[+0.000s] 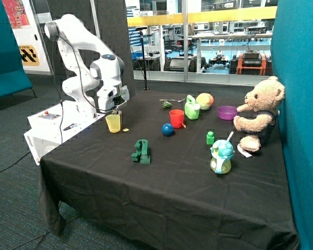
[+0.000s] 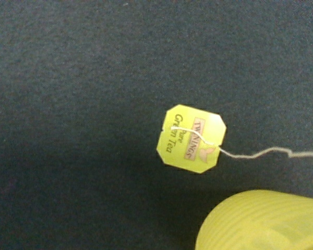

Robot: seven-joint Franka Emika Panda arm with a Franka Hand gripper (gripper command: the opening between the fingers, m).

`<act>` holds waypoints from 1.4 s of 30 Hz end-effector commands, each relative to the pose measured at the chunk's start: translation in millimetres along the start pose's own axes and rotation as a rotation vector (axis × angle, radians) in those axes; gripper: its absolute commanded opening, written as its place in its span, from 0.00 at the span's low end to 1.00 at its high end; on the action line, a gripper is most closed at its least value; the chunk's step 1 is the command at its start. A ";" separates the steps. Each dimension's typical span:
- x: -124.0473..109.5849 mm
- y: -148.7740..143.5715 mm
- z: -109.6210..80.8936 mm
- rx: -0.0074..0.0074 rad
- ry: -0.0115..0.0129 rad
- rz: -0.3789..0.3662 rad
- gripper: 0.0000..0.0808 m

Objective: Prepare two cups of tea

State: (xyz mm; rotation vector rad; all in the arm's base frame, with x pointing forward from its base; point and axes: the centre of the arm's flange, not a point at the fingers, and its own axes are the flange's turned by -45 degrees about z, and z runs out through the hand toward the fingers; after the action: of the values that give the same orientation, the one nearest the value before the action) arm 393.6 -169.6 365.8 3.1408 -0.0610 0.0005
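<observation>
Tea-bag tag [image 2: 191,138], a small yellow paper square printed "Pure Green Tea", lies flat on the dark cloth of the desk [image 1: 161,177], just beside the ribbed yellow plastic tumbler [image 2: 261,221]. A thin white string [image 2: 261,153] is threaded through the tag and runs off the edge of the wrist view; what it leads to is not shown, so you cannot confirm from here whether the bag is in the cup.

Handling notes:
- Treat the tag and string as nearly weightless and limp. The tag is thin paper, lying flat, and offers little edge to pinch.
- The string will likely slip or drag the bag if you pull on it. The bag itself (soft, and probably easy to tear) would be the better place to take hold, once you can see it.
- The yellow tumbler looks light and could tip or slide if nudged.

In the outside view the hand [image 1: 116,108] hovers directly over the yellow tumbler. Its fingers are not resolved in either view, so you cannot tell whether it is wide, narrow or holding anything.

The red plastic tumbler [image 1: 176,118] stands well apart, near the light-green toy watering can [image 1: 191,108] and the blue ball [image 1: 168,129]. No tea bag or tag is discernible at the red tumbler; its inside is hidden, as is the yellow tumbler's.
</observation>
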 end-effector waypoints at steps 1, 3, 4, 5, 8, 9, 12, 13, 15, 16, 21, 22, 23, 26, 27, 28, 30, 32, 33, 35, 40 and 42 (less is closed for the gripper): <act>-4.8 7.3 -0.8 0.0001 -0.0003 0.010 0.45; -7.2 8.8 -0.9 0.0001 -0.0003 0.022 0.45; -8.8 9.7 -0.9 0.0001 -0.0003 0.025 0.44; -9.6 10.1 -0.9 0.0001 -0.0003 0.025 0.44; -13.1 11.9 -0.9 0.0001 -0.0003 0.032 0.43; -14.3 12.6 -0.7 0.0001 -0.0003 0.034 0.43; -18.0 14.0 0.4 0.0001 -0.0003 0.037 0.43; -18.6 13.7 0.6 0.0001 -0.0003 0.037 0.43; -18.8 12.6 0.2 0.0001 -0.0003 0.032 0.42; -18.2 11.0 -0.8 0.0001 -0.0003 0.027 0.42; -14.1 3.0 -5.4 0.0001 -0.0003 0.012 0.41; -13.0 0.8 -6.4 0.0001 -0.0003 0.005 0.41; -12.0 -1.6 -7.3 0.0001 -0.0003 -0.001 0.40; -9.2 -10.1 -9.7 0.0002 -0.0003 -0.020 0.39; -8.8 -12.9 -10.3 0.0002 -0.0003 -0.024 0.38; -8.6 -15.6 -10.6 0.0002 -0.0003 -0.022 0.37; -7.8 -22.3 -12.0 0.0002 -0.0003 -0.038 0.37; -6.6 -30.8 -14.4 0.0002 -0.0003 -0.055 0.36; -6.2 -33.1 -15.0 0.0002 -0.0003 -0.057 0.36; -5.1 -40.0 -17.2 0.0002 -0.0003 -0.067 0.36; -4.7 -50.7 -20.9 0.0002 -0.0003 -0.087 0.34; -5.4 -53.7 -21.9 0.0002 -0.0003 -0.097 0.34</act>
State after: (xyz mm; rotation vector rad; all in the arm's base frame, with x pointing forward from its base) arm 387.4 -137.3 380.7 3.1391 0.0284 0.0008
